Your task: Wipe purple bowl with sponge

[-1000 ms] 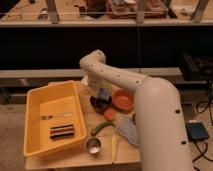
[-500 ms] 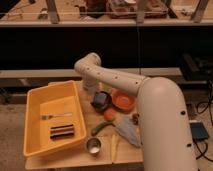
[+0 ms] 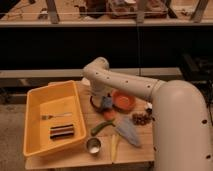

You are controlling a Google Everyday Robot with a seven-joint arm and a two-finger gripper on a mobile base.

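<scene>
The purple bowl [image 3: 96,104] is a dark round dish on the wooden table, just left of the orange bowl [image 3: 123,101]. My white arm reaches from the lower right, bends at its elbow above the table's back left, and comes down onto the bowl. The gripper [image 3: 103,100] is at the bowl's right rim, shut on the pale blue-grey sponge [image 3: 107,103], which rests at the bowl's edge. The arm's wrist hides much of the bowl's inside.
A yellow bin [image 3: 35,102] at the left holds a fork [image 3: 55,116] and a dark striped block [image 3: 62,131]. In front lie a green pepper [image 3: 102,126], a grey cloth [image 3: 128,131], a metal cup [image 3: 93,145], a yellow strip [image 3: 114,145] and a dark cluster [image 3: 141,118].
The elbow and wrist have shifted slightly to the right over the bowl, and the sponge has shifted with the gripper across the bowl. The other things on the table have not moved.
</scene>
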